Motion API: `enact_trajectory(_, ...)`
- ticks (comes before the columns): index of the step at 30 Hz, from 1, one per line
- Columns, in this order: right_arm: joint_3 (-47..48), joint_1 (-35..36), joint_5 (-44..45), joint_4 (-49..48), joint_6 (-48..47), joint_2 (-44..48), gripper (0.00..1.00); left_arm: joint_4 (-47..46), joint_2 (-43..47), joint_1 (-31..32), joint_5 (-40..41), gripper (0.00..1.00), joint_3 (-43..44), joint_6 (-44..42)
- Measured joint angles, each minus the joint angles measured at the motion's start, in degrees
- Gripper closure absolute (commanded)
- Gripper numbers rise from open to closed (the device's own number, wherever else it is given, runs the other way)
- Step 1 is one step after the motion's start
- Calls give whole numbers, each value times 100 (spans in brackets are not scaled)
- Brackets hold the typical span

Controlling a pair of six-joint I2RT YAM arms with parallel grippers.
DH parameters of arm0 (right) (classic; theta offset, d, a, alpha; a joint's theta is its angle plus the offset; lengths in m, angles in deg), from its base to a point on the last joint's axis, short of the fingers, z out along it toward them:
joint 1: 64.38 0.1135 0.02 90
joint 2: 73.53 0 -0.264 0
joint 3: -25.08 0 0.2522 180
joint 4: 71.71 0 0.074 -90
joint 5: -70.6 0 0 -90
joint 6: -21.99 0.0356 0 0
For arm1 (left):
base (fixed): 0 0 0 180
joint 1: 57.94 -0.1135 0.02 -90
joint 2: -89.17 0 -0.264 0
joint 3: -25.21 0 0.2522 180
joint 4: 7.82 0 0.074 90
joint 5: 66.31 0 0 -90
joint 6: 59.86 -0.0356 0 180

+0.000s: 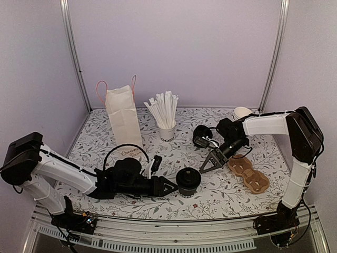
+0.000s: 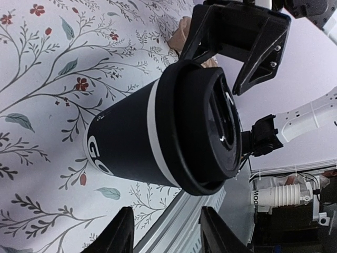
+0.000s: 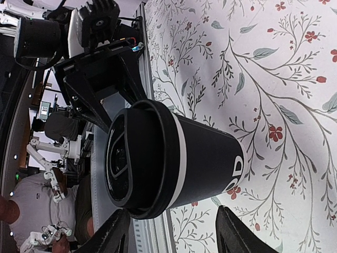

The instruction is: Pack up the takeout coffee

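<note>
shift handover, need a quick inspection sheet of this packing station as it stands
surface: floral-print table cover, lying flat
job's things: black paper cup with round black plastic lid, upright, lid on
clutter: white paper bag with pink handles, standing; white cup of white straws; brown cardboard cup carrier, lying flat
grippers: left gripper open, facing the cup, not holding it; right gripper open, facing it from the other side
cables: black cable loop over the left arm
surroundings: pale walls; metal frame posts; person beyond the table's near edge

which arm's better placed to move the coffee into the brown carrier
Probably right: the right gripper, open, sits between the takeout coffee and the brown carrier; the left gripper is beyond the cup.
</note>
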State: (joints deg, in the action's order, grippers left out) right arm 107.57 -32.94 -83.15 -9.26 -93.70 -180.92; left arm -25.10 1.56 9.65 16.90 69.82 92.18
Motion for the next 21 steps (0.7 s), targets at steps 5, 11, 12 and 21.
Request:
enact_trajectory(5,2,0,-2,2,-9,0,42,-623,-122,-59,-98,57,-162,280)
enact_trajectory(11,114,0,70,-11,37,0,43,-1187,-273,-181,-286,58,-262,549)
enact_trajectory(12,149,0,105,-20,59,0,43,-1246,-306,-201,-313,58,-262,577)
enact_trajectory(21,553,0,223,-76,212,-201,44,-1853,-699,-389,-527,60,-363,922)
